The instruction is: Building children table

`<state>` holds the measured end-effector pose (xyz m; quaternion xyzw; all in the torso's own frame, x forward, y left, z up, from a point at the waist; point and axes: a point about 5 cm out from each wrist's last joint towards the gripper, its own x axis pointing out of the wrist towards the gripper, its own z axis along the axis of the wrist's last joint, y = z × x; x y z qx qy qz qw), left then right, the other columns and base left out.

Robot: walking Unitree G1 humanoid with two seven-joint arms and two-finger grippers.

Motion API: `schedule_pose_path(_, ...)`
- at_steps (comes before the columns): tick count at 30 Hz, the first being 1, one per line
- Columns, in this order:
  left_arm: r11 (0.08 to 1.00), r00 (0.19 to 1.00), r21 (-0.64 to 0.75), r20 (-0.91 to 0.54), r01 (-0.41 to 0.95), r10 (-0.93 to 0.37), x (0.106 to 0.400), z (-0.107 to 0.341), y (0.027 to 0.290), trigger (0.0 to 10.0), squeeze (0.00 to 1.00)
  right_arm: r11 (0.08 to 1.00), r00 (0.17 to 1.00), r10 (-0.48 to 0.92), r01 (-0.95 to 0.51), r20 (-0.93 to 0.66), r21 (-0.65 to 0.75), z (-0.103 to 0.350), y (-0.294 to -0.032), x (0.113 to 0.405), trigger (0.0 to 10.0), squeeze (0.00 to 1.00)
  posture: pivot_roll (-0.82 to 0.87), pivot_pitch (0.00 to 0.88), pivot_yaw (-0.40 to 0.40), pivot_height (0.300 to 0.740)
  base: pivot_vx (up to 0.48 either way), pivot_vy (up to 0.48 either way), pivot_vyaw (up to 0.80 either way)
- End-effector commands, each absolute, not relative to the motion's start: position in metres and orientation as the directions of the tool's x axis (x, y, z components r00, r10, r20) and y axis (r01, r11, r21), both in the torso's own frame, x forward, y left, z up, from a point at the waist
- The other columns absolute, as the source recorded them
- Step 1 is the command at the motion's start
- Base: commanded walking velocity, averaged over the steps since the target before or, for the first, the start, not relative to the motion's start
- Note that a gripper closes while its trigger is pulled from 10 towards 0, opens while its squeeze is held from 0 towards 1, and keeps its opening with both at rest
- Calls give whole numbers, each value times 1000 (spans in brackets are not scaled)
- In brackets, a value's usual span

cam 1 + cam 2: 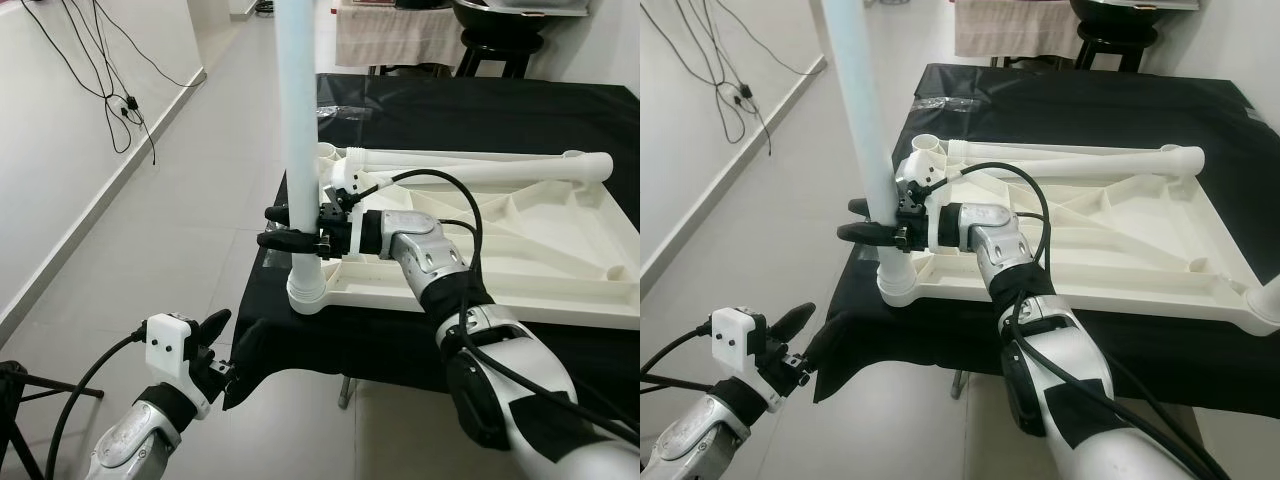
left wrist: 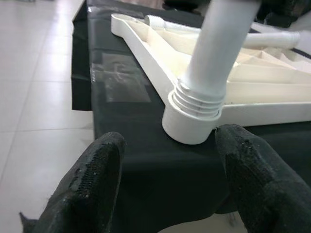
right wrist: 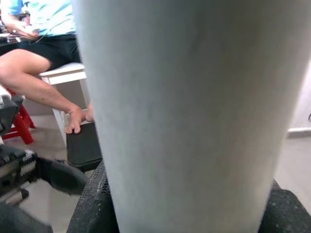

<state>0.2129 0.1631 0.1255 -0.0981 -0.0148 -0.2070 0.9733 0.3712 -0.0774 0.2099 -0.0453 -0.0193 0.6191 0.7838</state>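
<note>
Evidently the right gripper clamps the smooth white plastic leg tube, upright in the overturned white tabletop's corner socket (light, stiff, probably slippery, best held low), while the left gripper waits with fingers spread.

Our right pincer clamps the upright white table leg standing in the upturned tabletop's corner socket; our left pincer hangs low, seemingly open.
</note>
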Motion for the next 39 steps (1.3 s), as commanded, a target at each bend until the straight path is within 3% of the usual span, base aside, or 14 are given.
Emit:
schedule_pose_path(1, 897, 915, -178, 66, 404, -399, 210, 125, 163, 10000, 0, 274, 277, 959, -960, -58, -64, 192, -90, 369, 0, 0, 64, 95, -16, 740, 0, 0, 0)
schedule_pose_path(4, 896, 914, -179, 67, 405, -400, 209, 126, 164, 10000, 0, 388, 388, 919, -921, -67, -21, 179, -91, 366, 0, 0, 66, 101, -21, 740, 0, 0, 0)
schedule_pose_path(5, 896, 914, -180, 68, 406, -401, 207, 127, 165, 10000, 0, 718, 711, 692, -696, -124, 16, 152, -86, 358, 0, 0, 44, 112, -15, 740, 0, 0, 0)
schedule_pose_path(15, 894, 912, -180, 63, 410, -405, 208, 128, 169, 10000, 0, 859, 846, 503, -511, -175, -2, 116, -52, 328, 0, 0, 69, 111, -7, 740, 0, 0, 0)
schedule_pose_path(17, 898, 915, -179, 63, 403, -398, 207, 128, 168, 10000, 0, 863, 853, 496, -505, -161, -16, 120, -49, 336, 2000, 0, 73, 114, -7, 740, 0, 0, 0)
schedule_pose_path(18, 902, 919, -179, 65, 394, -388, 207, 128, 169, 10000, 0, 846, 838, 523, -533, -156, -27, 125, -43, 341, 10000, 0, 81, 111, -13, 740, 0, 0, 0)
schedule_pose_path(19, 905, 922, -178, 66, 387, -382, 207, 128, 169, 10000, 0, 828, 822, 551, -560, -143, -31, 130, -39, 344, 10000, 82, 81, 111, -13, 740, 0, 0, 0)
schedule_pose_path(20, 906, 923, -177, 67, 384, -378, 206, 128, 169, 10000, 0, 782, 777, 617, -623, -124, -14, 136, -34, 346, 10000, 1000, 81, 111, -13, 740, 0, 0, 0)
schedule_pose_path(27, 905, 921, -176, 65, 388, -383, 209, 127, 168, 10000, 0, 487, 489, 870, -872, 60, 47, 185, -31, 356, 10000, 1000, 76, 101, -15, 740, 0, 0, 0)
schedule_pose_path(28, 904, 921, -177, 64, 390, -385, 209, 127, 167, 10000, 0, 409, 408, 911, -913, 63, -2, 195, -36, 356, 10000, 310, 77, 99, -16, 740, 0, 0, 0)
schedule_pose_path(29, 903, 920, -178, 65, 391, -386, 210, 127, 166, 10000, 0, 354, 352, 935, -933, 41, -61, 200, -41, 357, 10000, 0, 77, 96, -22, 740, 0, 0, 0)
schedule_pose_path(37, 904, 921, -179, 67, 388, -383, 211, 126, 165, 10000, 0, 246, 251, 967, -964, -44, -99, 206, -47, 367, 10000, 0, 81, 93, -30, 740, 0, 0, 0)
schedule_pose_path(38, 904, 922, -179, 67, 387, -382, 211, 126, 165, 10000, 0, 275, 279, 960, -957, -34, -88, 210, -46, 372, 2706, 0, 84, 92, -32, 740, 0, 0, 0)
schedule_pose_path(39, 905, 922, -178, 67, 387, -381, 212, 125, 165, 10000, 0, 302, 304, 953, -951, -22, -71, 213, -45, 376, 0, 0, 86, 93, -31, 740, 0, 0, 0)
